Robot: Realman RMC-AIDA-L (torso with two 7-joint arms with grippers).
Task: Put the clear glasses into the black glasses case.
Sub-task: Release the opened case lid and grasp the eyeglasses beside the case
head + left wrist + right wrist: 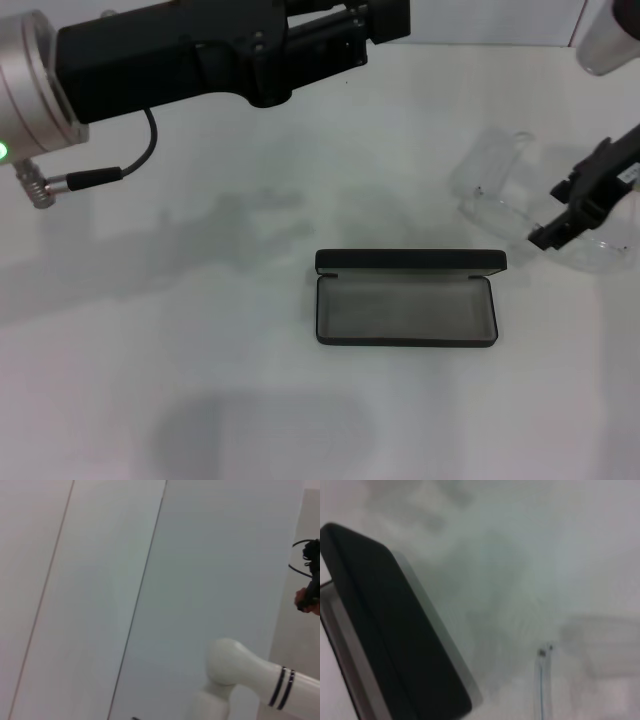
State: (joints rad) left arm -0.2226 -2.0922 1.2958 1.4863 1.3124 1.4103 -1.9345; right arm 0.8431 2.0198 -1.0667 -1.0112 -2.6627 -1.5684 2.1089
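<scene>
Step in hand: the pick. The right gripper [562,226] sits low at the glasses [500,185], fingertips at the near lens edge on the table [200,400]. The fingers are apart, not pinching the frame. The glasses lie unfolded, on the table as far as can be seen, lens and one arm stretching away from the fingertips toward the far side, another lens part just past the fingers on the robot's right.

The case [405,300] lies open, lid up at the back, grey lining showing, nothing in it. It is near the fingertips, just to their left and a bit closer to the robot. The right wrist view shows the case [395,645] close up from behind the lid, plus the clear hinge corner and lens edge of the glasses [540,680].

The left gripper [385,20] is parked high at the far side, well away from everything; cannot tell its fingers. Its wrist view shows wall, a white robot arm and a dark device at the right edge.

Next move, as a judgement: get a firm pinch on the frame, lift, carry a short way left over the open tray, and lower with the glasses lined up along the case. Slippery thin plastic; slipping is the risk.
</scene>
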